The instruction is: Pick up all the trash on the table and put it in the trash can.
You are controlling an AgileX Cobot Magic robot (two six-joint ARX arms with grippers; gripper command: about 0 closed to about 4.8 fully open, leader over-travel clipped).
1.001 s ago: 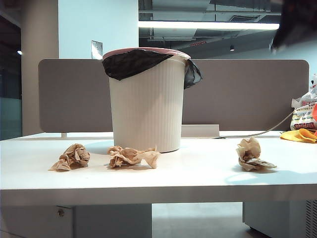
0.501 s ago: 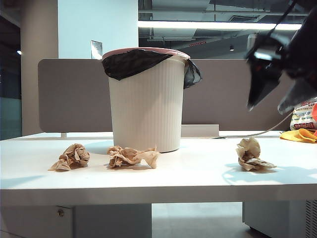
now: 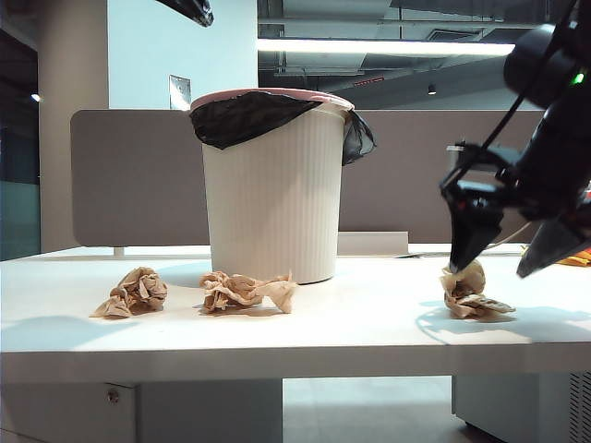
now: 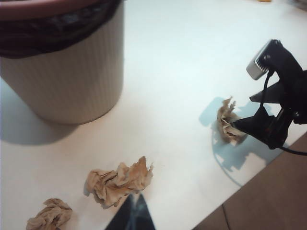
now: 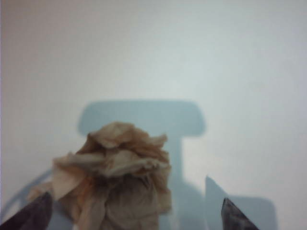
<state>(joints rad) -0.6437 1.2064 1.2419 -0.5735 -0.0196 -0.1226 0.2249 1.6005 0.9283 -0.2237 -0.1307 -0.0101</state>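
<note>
The trash is three crumpled light brown wads on the white table [image 3: 351, 323]. In the exterior view one wad [image 3: 134, 293] lies at the left. A second [image 3: 247, 291] lies in front of the trash can [image 3: 277, 185], a ribbed off-white bin with a pink rim and a black liner. The third wad [image 3: 469, 288] lies at the right. My right gripper [image 3: 503, 251] hangs open just above it. In the right wrist view this wad [image 5: 115, 177] sits between the spread fingertips [image 5: 29, 215], untouched. My left gripper [image 4: 133, 213] is shut, high above the middle wad [image 4: 120, 179].
A grey partition panel [image 3: 138, 175] runs along the back of the table. A low white box [image 3: 374, 243] stands behind the bin. A bit of orange cloth [image 3: 577, 258] shows behind the right arm. The table's front edge [image 3: 295, 360] is near the wads.
My right arm has come down from the top right to the right wad, and its jaws have spread open. My left gripper has entered the exterior view at the top left.
</note>
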